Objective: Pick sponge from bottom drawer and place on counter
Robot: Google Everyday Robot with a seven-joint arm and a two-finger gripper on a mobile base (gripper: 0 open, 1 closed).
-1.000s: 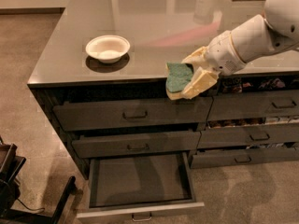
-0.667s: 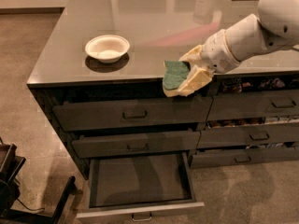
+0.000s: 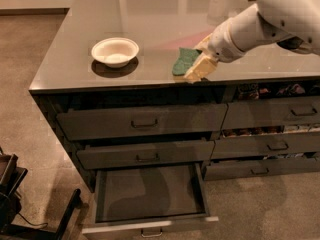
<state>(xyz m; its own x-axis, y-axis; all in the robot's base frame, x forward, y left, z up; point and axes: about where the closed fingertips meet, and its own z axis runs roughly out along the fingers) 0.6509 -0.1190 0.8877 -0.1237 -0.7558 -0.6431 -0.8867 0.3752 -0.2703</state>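
Tool: the tool (image 3: pixel 196 69) is at the end of the white arm (image 3: pixel 250 26), which reaches in from the right. It is low over the counter (image 3: pixel 150 14), just inside the front edge and somewhat right of the middle. Its pale fingers are clamped on the sponge.
Sponge: the sponge (image 3: pixel 182 62) is held in the tool with its green face turned left. It is over the counter surface close to the front edge. I cannot tell whether its underside touches the slab.
Bottom drawer: the bottom drawer (image 3: pixel 150 191) is pulled fully out below the left stack. Its floor is bare, with no sponge in it.
Bowl: a white bowl (image 3: pixel 115 51) sits on the counter toward the front-left corner, well apart from the sponge.
Change since a second ago: the sponge then hung over the counter's front edge. It has since been carried inward, so it now lies over the slab itself.
Unchanged: the bowl and the open drawer are where they were.
Meaning for the task: the pick is done and the edge is cleared. By my reading, what remains is to set the sponge down flat, let go and lift the tool away.
Risk: a release this near the front edge could let the sponge tip off, so a spot slightly further in would be safer.
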